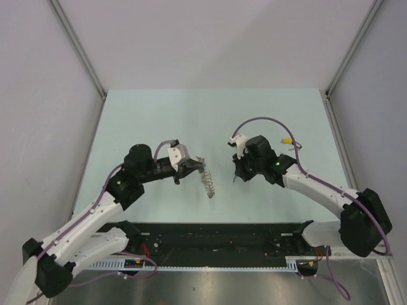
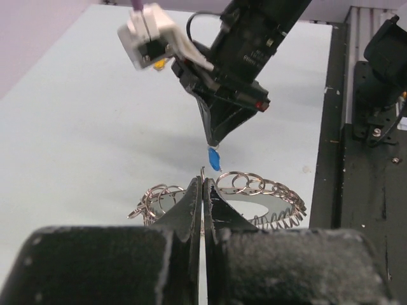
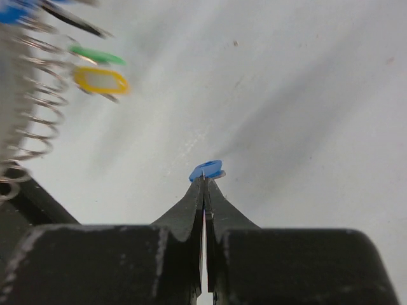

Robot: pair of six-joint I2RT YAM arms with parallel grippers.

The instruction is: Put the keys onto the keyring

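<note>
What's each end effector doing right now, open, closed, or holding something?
Left end effector: closed, gripping the keyring by its edge.
Right end effector: closed, pinching a blue key tag at its tips.

Pale green table [image 1: 191, 114] bearing yellow-tagged key [image 1: 288, 140]

Both arms stretched inward; left gripper [image 1: 193, 167], right gripper [image 1: 239, 177] facing, tips apart, jaws pinched tight.

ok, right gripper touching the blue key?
Touching. Right wrist view shows the blue key pinched at the tips of the shut right gripper.
</note>
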